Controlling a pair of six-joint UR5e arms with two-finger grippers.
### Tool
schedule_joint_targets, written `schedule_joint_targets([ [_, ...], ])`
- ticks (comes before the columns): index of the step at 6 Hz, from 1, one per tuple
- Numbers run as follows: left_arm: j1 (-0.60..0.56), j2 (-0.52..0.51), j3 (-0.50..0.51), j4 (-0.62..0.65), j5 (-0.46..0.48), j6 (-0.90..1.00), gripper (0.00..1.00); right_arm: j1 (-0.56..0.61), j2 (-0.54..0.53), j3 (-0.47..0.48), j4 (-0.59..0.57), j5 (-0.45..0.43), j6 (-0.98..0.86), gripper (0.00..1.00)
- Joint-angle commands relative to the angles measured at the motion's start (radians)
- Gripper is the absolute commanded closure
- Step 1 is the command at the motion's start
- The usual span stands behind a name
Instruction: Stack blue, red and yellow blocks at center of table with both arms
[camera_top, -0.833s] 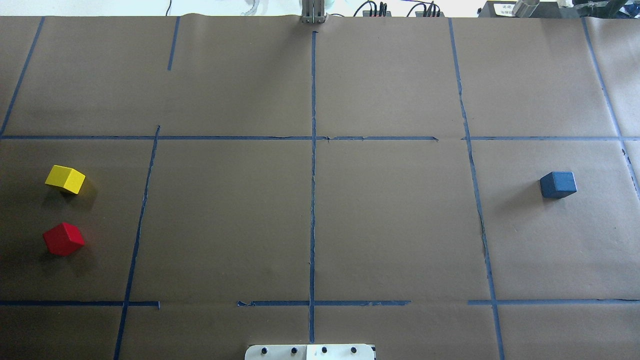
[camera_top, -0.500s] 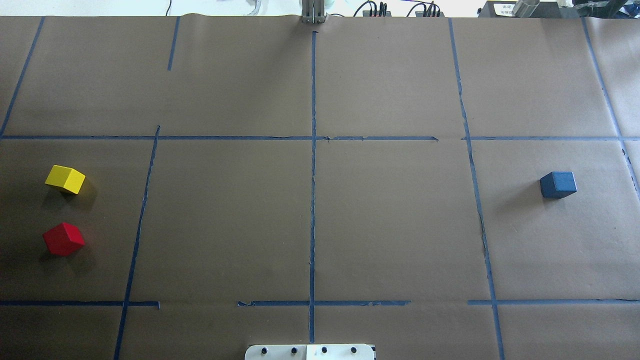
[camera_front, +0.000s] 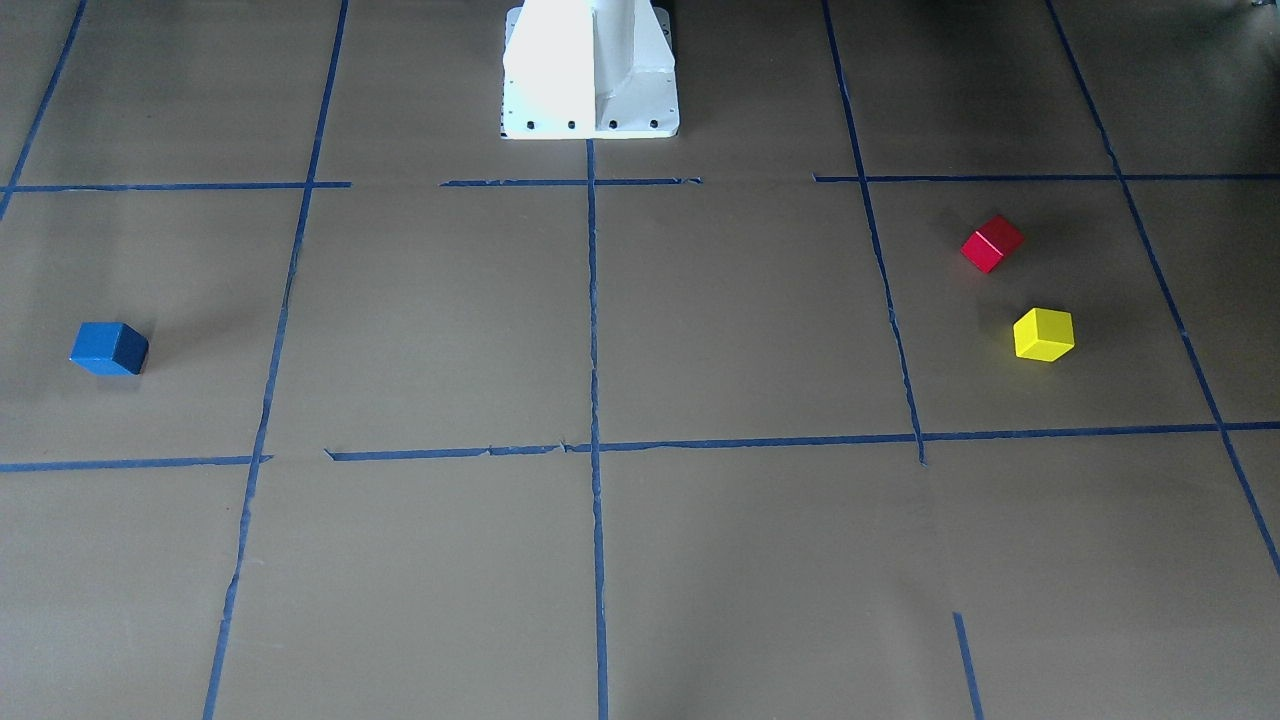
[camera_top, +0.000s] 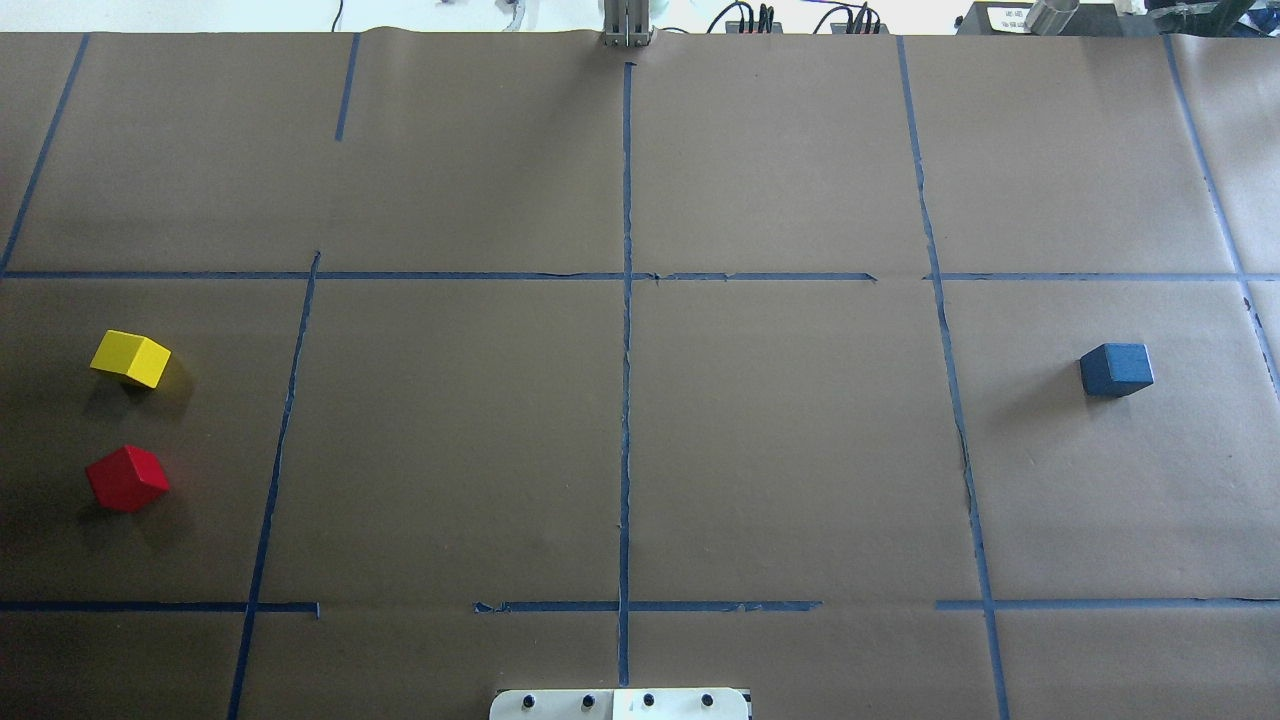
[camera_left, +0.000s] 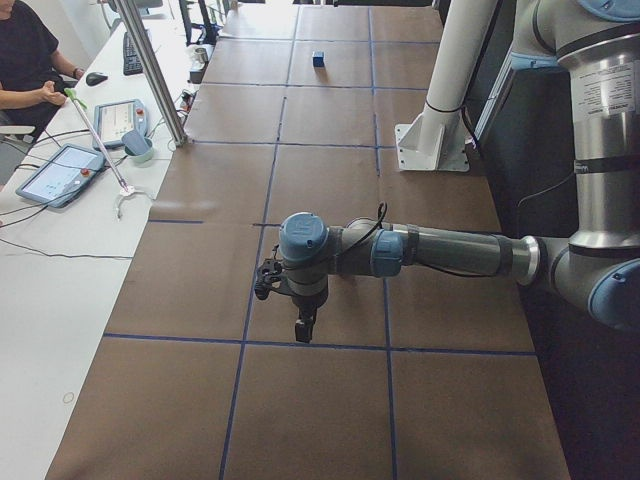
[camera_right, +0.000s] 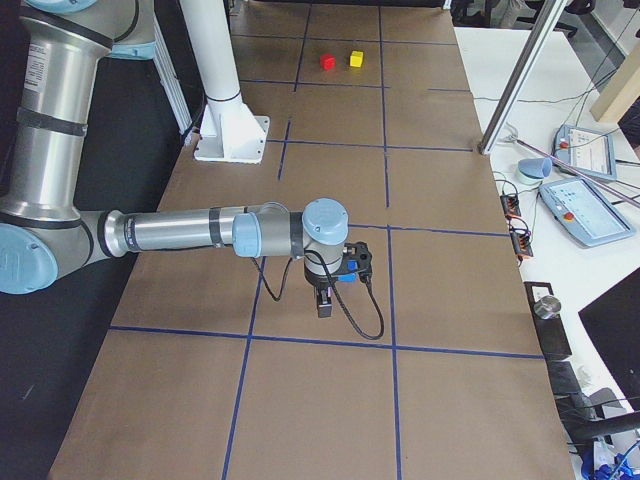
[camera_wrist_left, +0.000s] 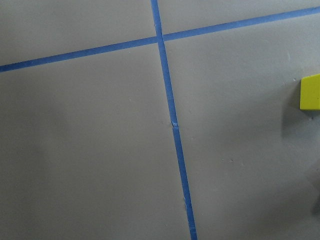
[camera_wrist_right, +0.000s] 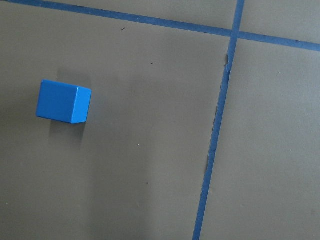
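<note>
My left gripper (camera_left: 303, 328) and right gripper (camera_right: 325, 302) hang over matte brown paper (camera_top: 450, 430); how open they are I cannot tell. Smooth cubes: blue block (camera_top: 1116, 369) far right, red block (camera_top: 127, 478) near yellow block (camera_top: 131, 358) far left

Blue block (camera_top: 1116, 369): small cube, flat on the surface (camera_top: 780, 450), far right, alone. Red block (camera_top: 127, 478): cube, far left, turned corner-on. Yellow block (camera_top: 131, 358): cube, far left, near the red one on its far side, apart from it. All three unstacked.
</note>
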Motion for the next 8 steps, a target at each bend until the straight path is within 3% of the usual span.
schedule_joint_targets([
  [1, 0.0, 0.001, -0.009, 0.0, 0.0, 0.0, 0.0, -0.002, 0.002, 0.001, 0.005, 0.029, 0.001, 0.0],
  [2, 0.0, -0.001, -0.006, -0.004, 0.0, 0.003, 0.0, -0.008, 0.0, 0.0, 0.069, 0.026, 0.008, 0.0],
  [5, 0.0, -0.004, -0.009, -0.009, 0.001, 0.007, 0.0, -0.083, 0.012, -0.022, 0.082, 0.009, 0.081, 0.0],
  [8, 0.0, -0.012, -0.009, -0.009, 0.001, 0.006, 0.0, -0.228, 0.141, -0.035, 0.093, -0.104, 0.31, 0.01],
])
